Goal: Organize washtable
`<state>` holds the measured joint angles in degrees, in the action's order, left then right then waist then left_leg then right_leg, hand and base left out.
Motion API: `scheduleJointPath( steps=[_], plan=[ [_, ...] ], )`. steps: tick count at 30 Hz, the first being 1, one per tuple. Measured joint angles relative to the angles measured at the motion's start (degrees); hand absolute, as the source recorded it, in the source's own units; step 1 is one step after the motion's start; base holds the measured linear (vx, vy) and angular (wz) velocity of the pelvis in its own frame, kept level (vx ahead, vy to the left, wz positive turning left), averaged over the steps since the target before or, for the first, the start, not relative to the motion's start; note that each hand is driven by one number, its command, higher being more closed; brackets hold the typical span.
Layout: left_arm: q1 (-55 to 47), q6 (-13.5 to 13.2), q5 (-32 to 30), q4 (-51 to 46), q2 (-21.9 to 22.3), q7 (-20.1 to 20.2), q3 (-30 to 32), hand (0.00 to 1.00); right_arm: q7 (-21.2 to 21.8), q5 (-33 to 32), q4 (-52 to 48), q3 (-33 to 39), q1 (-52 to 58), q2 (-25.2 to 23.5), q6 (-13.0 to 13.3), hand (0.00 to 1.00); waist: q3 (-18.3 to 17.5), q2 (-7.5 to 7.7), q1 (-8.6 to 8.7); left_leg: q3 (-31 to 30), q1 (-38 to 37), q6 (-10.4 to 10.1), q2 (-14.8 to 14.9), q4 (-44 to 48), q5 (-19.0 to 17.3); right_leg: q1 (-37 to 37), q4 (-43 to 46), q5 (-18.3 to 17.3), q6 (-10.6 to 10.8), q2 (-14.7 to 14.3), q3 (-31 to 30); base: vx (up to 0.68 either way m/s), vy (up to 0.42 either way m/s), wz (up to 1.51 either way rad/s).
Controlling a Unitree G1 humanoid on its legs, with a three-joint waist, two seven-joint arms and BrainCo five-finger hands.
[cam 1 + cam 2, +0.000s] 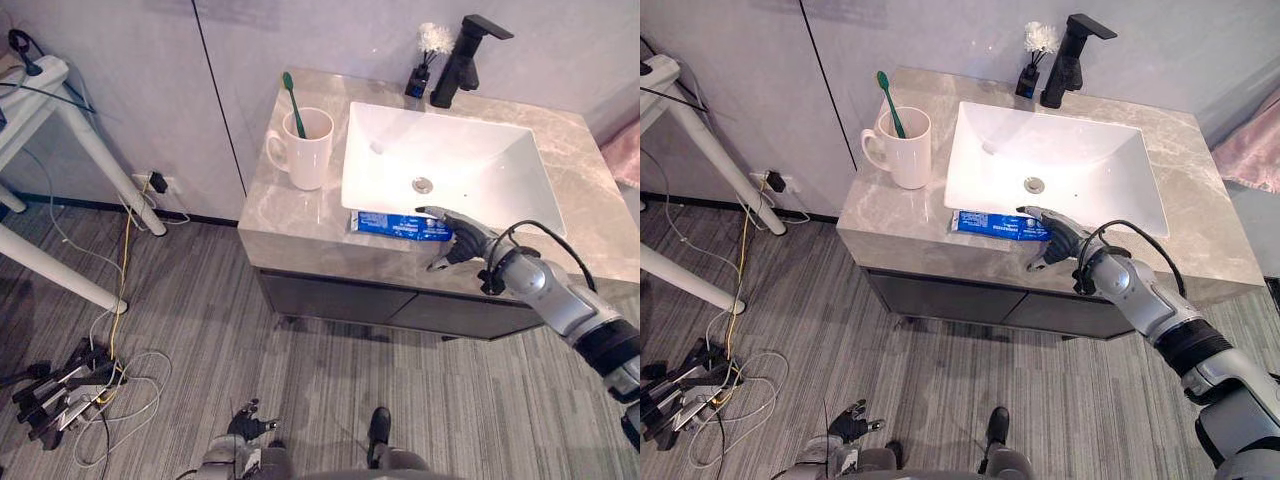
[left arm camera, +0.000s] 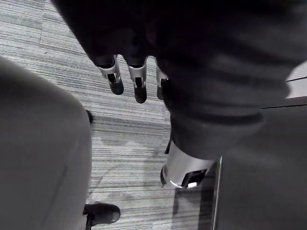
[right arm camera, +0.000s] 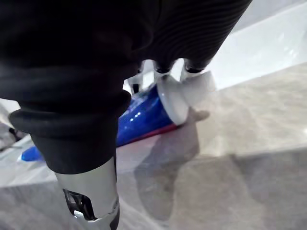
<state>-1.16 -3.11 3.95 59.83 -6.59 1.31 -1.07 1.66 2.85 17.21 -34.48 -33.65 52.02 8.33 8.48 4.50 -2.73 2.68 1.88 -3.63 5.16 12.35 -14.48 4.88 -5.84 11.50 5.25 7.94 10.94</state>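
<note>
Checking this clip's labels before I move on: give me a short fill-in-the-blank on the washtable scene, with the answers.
1. The green toothbrush stands in the white ____.
2. The blue toothpaste tube lies on the counter, just in front of the ____.
3. The right hand reaches to the end of the ____.

Missing words: mug; sink; toothpaste tube.

I read a polished, stone-look countertop (image 1: pixel 290 215), glossy white basin (image 1: pixel 470 150), matt black tap (image 1: pixel 462 55), glossy blue toothpaste tube (image 1: pixel 390 224).
</note>
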Motion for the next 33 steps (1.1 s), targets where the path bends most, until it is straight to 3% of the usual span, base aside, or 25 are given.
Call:
scheduleJointPath(
  steps=[12, 18, 33],
  plan=[
    [0.00, 0.02, -0.01, -0.61, -0.27, -0.04, 0.00, 0.00, -0.23, 0.01, 1.03, -0.25, -5.26, 0.00, -0.14, 0.00, 0.43, 0.42, -0.12, 0.47, -0.07, 0.61, 0.08, -0.04, 0.38, 0.88, -0.01, 3.19, -0.92, -0.24, -0.40, 0.00, 0.001, -0.02],
    [0.24, 0.01, 0.00, -0.84, -0.09, -0.06, 0.04, 0.00, -0.35, 0.03, 3.87, -0.09, -6.61, 0.00, -1.02, 0.00, 0.52, 0.34, -1.19, 0.43, 0.24, 0.64, 0.12, -0.03, 0.41, 0.92, -0.01, 3.27, -0.99, -0.34, -0.37, 0.00, 0.000, 0.00],
    [0.24, 0.02, 0.00, -0.92, 0.11, -0.07, 0.17, 0.00, -0.34, 0.14, 7.10, 0.36, -6.60, 0.00, -2.14, 0.00, 0.85, -0.15, -1.15, 0.53, 0.42, 0.64, 0.07, 0.00, 0.43, 1.02, 0.00, 3.27, -0.99, -0.33, -0.36, 0.00, 0.000, 0.00]
  ],
)
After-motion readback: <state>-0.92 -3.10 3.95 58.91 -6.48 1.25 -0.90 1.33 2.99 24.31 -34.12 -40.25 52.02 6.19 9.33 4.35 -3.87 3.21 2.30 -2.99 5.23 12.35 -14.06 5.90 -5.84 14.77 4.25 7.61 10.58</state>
